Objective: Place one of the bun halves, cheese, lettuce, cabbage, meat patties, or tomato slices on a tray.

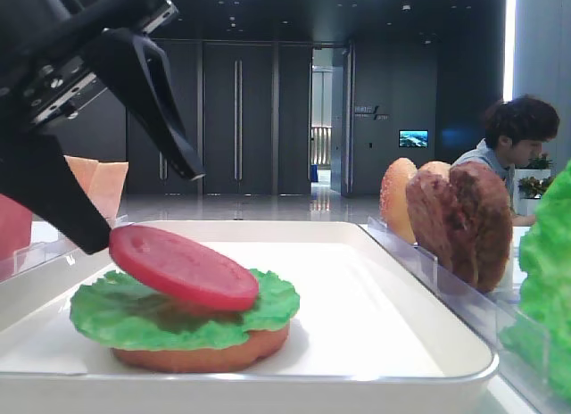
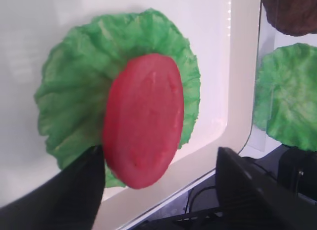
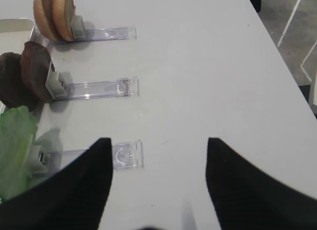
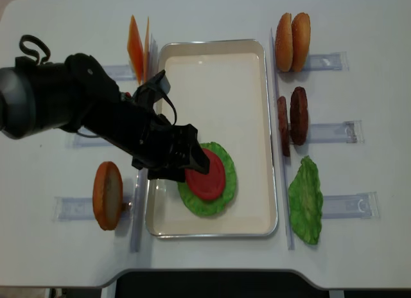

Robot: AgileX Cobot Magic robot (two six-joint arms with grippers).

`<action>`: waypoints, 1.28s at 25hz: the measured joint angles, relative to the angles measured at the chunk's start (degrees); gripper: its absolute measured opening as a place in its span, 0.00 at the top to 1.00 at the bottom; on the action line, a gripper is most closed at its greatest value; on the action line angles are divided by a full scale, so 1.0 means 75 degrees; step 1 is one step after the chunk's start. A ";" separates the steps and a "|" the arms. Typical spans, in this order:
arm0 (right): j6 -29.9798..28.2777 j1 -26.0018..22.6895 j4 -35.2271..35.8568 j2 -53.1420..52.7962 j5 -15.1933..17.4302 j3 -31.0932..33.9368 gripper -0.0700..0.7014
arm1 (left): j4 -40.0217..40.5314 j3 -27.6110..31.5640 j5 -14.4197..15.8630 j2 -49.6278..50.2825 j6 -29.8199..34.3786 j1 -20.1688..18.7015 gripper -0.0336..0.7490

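A red tomato slice (image 1: 183,267) (image 2: 143,121) (image 4: 207,173) lies tilted on a green lettuce leaf (image 1: 116,311) (image 2: 74,91), which covers a flat orange-brown bun half (image 1: 205,353) in the near part of the white tray (image 1: 357,253) (image 4: 218,73). My left gripper (image 1: 143,209) (image 2: 159,153) (image 4: 192,158) hangs over the stack, open. One finger (image 2: 74,190) touches the slice's raised edge, and the other stands well clear of it. My right gripper (image 3: 158,141) is open above bare table with nothing between its fingers.
Clear holder strips flank the tray. On the right they hold bun halves (image 4: 292,33), meat patties (image 4: 292,118) and lettuce (image 4: 305,198). On the left are cheese slices (image 4: 136,44) and a bun half (image 4: 107,194). A person (image 1: 513,146) sits behind the table.
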 joint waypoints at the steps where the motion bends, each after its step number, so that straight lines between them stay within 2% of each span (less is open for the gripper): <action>1: 0.0000 0.0000 0.0000 0.0000 0.0000 0.0000 0.39 | 0.0128 0.0000 0.0000 -0.0053 -0.0127 0.0000 0.27; 6: 0.0000 0.0000 0.0000 0.0000 0.0000 0.0000 0.39 | 0.0743 -0.0032 0.0054 -0.0261 -0.0718 0.0000 0.26; 11: 0.0000 0.0000 0.0000 0.0000 0.0000 0.0000 0.39 | 0.1977 -0.0452 0.0486 -0.0556 -0.1702 0.0000 0.26; 14: 0.0000 0.0000 0.0000 0.0000 0.0000 0.0000 0.39 | 0.2992 -0.0867 0.0983 -0.0729 -0.2432 0.0000 0.26; 19: 0.0000 0.0000 0.0000 0.0000 0.0000 0.0000 0.39 | 0.4572 -0.1580 0.2100 -0.0903 -0.3406 0.0000 0.26; 26: 0.0000 0.0000 0.0000 0.0000 0.0000 0.0000 0.39 | 0.6128 -0.2487 0.3602 -0.1082 -0.4157 0.0000 0.26; 32: 0.0000 0.0000 0.0000 0.0000 0.0000 0.0000 0.39 | 0.6601 -0.2762 0.3775 -0.1268 -0.4417 0.0000 0.26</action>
